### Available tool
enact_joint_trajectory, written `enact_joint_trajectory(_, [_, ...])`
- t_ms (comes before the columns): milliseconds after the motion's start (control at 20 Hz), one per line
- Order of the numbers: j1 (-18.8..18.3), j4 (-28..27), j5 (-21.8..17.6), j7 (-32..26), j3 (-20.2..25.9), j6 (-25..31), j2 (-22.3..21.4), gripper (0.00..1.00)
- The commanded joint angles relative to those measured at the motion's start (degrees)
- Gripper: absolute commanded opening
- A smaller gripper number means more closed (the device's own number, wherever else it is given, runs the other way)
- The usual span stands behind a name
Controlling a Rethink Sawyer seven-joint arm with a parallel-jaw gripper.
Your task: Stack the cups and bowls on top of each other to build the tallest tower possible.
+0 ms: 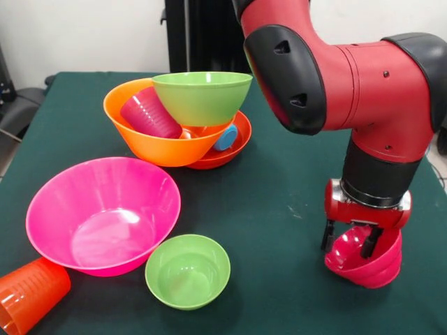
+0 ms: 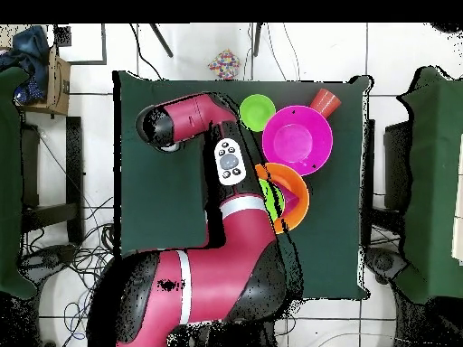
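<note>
My gripper (image 1: 348,239) is low at the right of the front view, open at the small crimson bowl (image 1: 370,265), which is tilted with one finger inside its rim. The tower stands at the back: a shallow red-orange bowl (image 1: 237,143) as base, the large orange bowl (image 1: 157,139) leaning on it, and the medium lime green bowl (image 1: 202,96) on top. The purple cup (image 1: 149,112) lies in the orange bowl and the blue cup (image 1: 225,137) is wedged below the green one. The red cup is out of view. In the overhead view the arm hides the gripper.
The large pink bowl (image 1: 101,213) (image 2: 297,138) and the small lime green bowl (image 1: 187,271) (image 2: 257,111) sit upright at the front left. The orange cup (image 1: 28,296) (image 2: 325,99) lies on its side at the table's corner. The green table (image 1: 279,188) has other green-covered tables along both sides.
</note>
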Motion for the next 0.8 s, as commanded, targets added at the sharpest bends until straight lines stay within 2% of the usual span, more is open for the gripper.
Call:
enact_joint_trajectory(50, [0.84, -0.37, -2.36, -3.15, -0.76, -1.07, 3.99, 1.0])
enact_joint_trajectory(800, [0.43, 0.97, 1.27, -4.79, -0.1, 5.36, -0.93, 1.0])
